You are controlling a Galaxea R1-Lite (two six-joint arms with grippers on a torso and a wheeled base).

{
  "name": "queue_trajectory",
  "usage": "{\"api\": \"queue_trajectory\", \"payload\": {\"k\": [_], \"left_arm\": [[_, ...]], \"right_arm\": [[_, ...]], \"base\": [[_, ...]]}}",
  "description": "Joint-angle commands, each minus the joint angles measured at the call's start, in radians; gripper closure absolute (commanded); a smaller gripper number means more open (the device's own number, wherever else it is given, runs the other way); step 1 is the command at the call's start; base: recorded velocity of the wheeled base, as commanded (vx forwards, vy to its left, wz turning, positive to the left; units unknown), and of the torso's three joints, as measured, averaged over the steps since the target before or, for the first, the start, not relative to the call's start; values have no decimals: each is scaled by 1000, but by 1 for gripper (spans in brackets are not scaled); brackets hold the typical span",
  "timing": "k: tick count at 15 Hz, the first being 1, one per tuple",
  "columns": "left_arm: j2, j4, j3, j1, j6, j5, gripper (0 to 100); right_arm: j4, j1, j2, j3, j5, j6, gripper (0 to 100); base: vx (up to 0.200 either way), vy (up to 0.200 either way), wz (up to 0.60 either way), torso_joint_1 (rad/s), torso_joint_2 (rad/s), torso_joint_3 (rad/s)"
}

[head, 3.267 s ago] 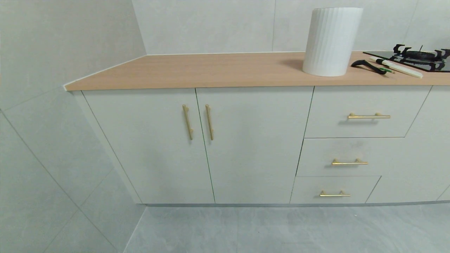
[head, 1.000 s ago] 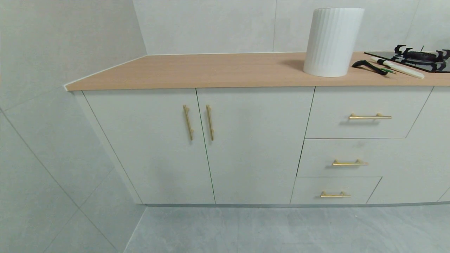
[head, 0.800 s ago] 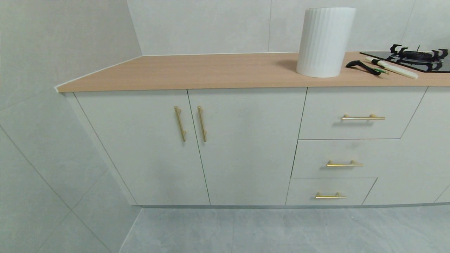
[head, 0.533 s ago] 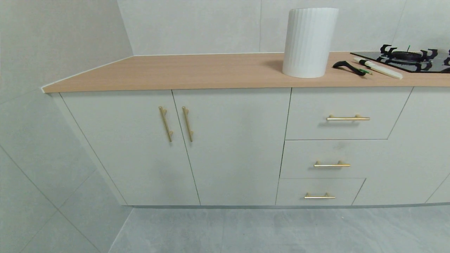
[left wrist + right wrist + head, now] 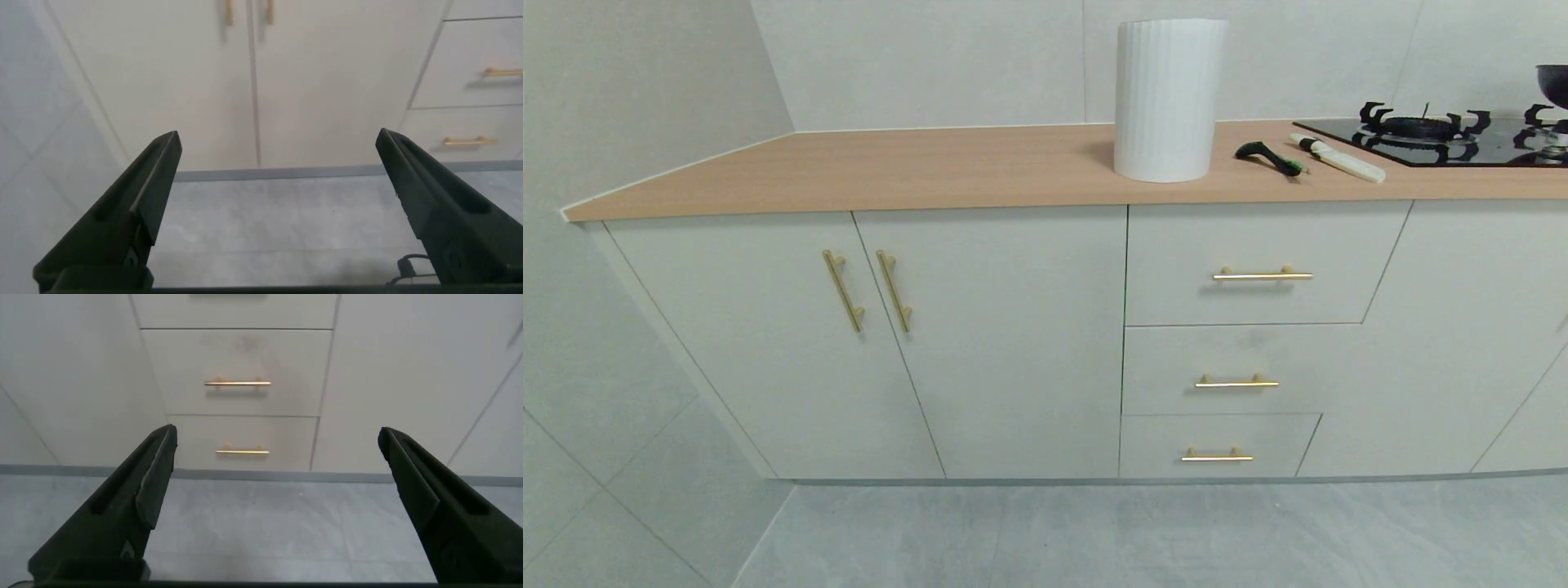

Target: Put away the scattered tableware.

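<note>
Worktop (image 5: pixel 890 167) of warm wood grain carries, upper right in the head view, two utensils: one black-handled tool (image 5: pixel 1262 153) and one slim white knife (image 5: pixel 1339 158), beside one ribbed white cylinder (image 5: pixel 1168 98). Below, two doors (image 5: pixel 1013 343) and three drawers (image 5: pixel 1258 245) bear five brass bar handles (image 5: pixel 1262 276). Left jaws and right jaws stand spread wide, empty
</note>
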Motion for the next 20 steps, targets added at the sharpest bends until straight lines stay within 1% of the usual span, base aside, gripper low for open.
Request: {"api": "queue_trajectory", "payload": {"k": [1,6,14,20], "left_arm": [[2,0,0,-1,-1,0,0],[2,0,0,-1,-1,0,0],[2,-1,0,-1,-1,0,0],[2,-1,0,-1,-6,2,0]], "right_arm": [[0,-1,2,0,0,-1,0],[0,-1,2,0,0,-1,0],[0,-1,2,0,0,-1,0],[0,-1,2,0,0,8,0]], "base": [[0,0,0,0,0,0],[0,0,0,0,0,0],[200,0,0,4,1,0],[0,0,0,0,0,0]]}}
